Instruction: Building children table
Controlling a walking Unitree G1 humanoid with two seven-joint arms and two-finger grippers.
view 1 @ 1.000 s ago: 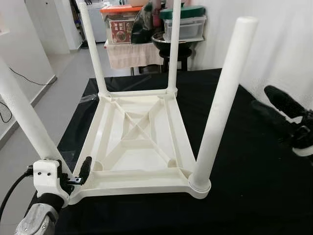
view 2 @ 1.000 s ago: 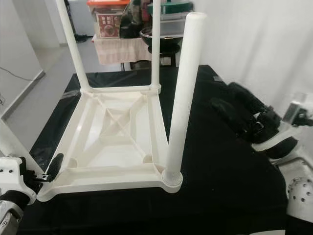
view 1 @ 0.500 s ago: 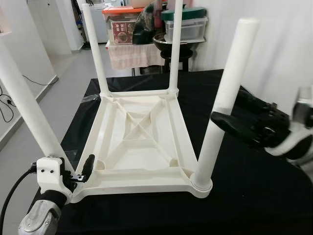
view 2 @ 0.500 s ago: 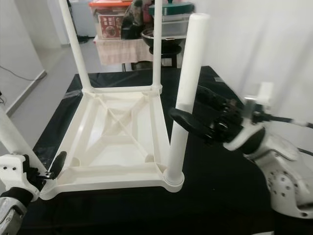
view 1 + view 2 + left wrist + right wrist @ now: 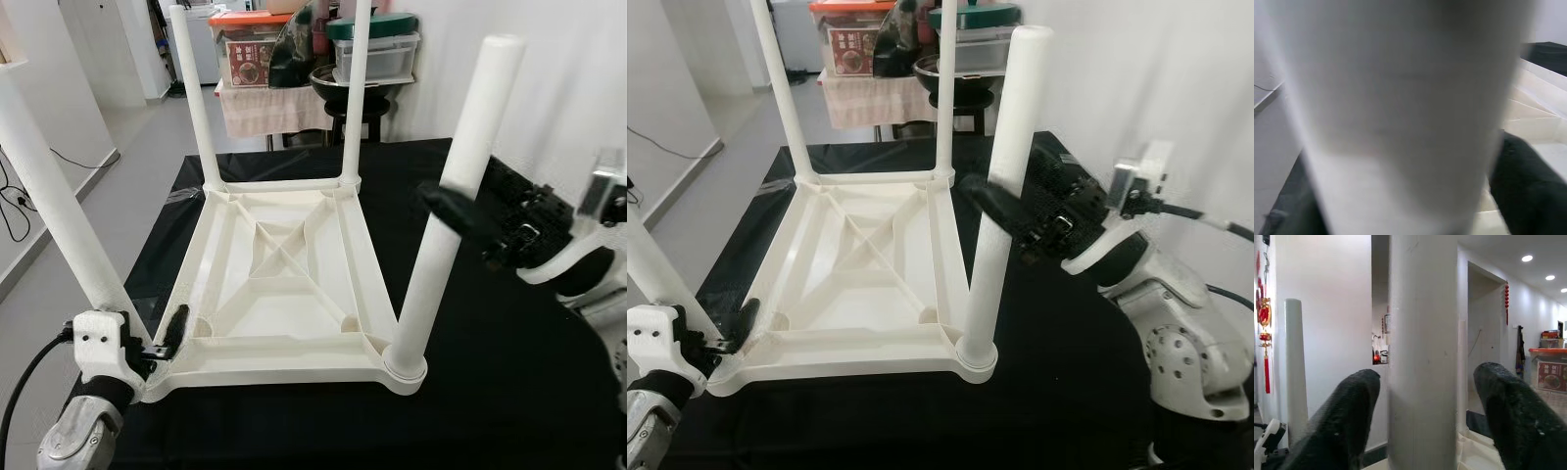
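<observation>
Table [image 5: 279,294], white plastic and upside down, lies on a black cloth [image 5: 509,372] with all four legs pointing up. At about 7 o'clock, the left gripper [image 5: 157,345] sits at the base of the near-left leg [image 5: 54,206], one black finger [image 5: 176,326] resting against the frame corner. In the left wrist view that leg [image 5: 1396,112] presses right up to the lens with a dark finger beside it, so the pincer looks clenched around the leg, though the second finger is hidden and I cannot tell for sure.

At 5 o'clock the near-right leg [image 5: 1004,196] stands seated in its corner socket [image 5: 977,357], its long axis close to vertical with a slight lean away to the right. The right gripper [image 5: 1019,220] is level with its middle, coming in from 3 o'clock. The fingers [image 5: 1347,421] are spread, released, with the leg [image 5: 1422,352] standing between them and a gap on each side; nothing is grasped yet.

The coming move likely turns on this: the leg is already centred in the pincer, so closing should catch it square. Neither arm is plainly the nearer one. Open cloth lies to the right of the table, giving the right arm room.

Farther, at 11 and 12 o'clock, the two far legs [image 5: 196,98] rise at the back edge, with a cluttered side table [image 5: 265,103] beyond.
</observation>
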